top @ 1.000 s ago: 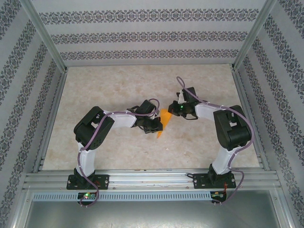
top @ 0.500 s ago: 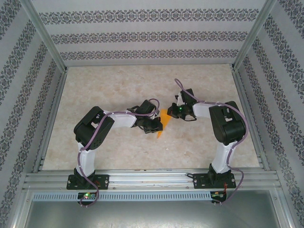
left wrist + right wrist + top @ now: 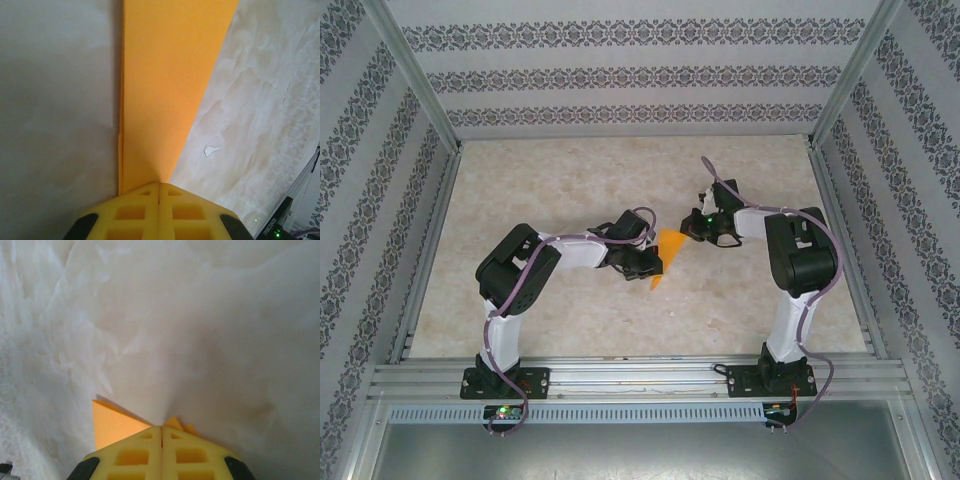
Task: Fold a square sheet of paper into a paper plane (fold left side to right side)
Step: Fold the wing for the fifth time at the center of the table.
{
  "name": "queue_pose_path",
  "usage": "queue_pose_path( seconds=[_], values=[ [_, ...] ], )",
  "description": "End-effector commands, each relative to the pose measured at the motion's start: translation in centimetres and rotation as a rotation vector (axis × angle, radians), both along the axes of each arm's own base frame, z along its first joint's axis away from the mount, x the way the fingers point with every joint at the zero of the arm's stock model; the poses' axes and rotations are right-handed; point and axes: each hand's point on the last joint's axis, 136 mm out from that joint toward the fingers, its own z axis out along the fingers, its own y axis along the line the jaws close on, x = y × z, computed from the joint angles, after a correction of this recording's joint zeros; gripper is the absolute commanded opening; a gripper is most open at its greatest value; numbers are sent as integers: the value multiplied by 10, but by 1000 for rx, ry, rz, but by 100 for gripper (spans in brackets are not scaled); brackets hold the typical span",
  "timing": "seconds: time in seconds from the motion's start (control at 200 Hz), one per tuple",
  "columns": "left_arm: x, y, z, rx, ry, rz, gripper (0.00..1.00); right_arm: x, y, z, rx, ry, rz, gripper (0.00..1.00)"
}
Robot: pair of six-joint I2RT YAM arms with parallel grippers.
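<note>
Count: one paper plane (image 3: 665,252), two grippers, on a pale marbled table (image 3: 560,180).
Left gripper (image 3: 653,264): nearest. In its wrist view the yellow fingertips (image 3: 145,197) are pressed tight together, pressing down on the plane's narrow end (image 3: 165,90).
Paper plane: mid-table between the grippers, a narrow orange wedge widening away from the left fingers.
Right gripper (image 3: 691,230): farther back, at the wide corner, fingers (image 3: 135,450) closed.
Hard to tell: orange (image 3: 110,422) peeks out by the right tips; pinched or merely underneath, I cannot tell.
Cut off: the plane's far end runs off the left wrist view.
</note>
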Motion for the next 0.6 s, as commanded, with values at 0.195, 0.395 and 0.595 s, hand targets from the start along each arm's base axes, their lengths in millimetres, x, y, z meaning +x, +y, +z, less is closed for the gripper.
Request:
queue_pose_path(
  seconds=[0.195, 0.395, 0.595],
  values=[
    [-49, 45, -66, 245, 200, 4, 0, 33, -33, 8, -65, -56, -82, 0],
    [-48, 45, -65, 242, 194, 6, 0, 25, -27, 48, -23, -110, -73, 0],
    [-48, 45, -64, 237, 189, 7, 0, -25, 5, 50, 46, -37, -40, 0]
  ],
)
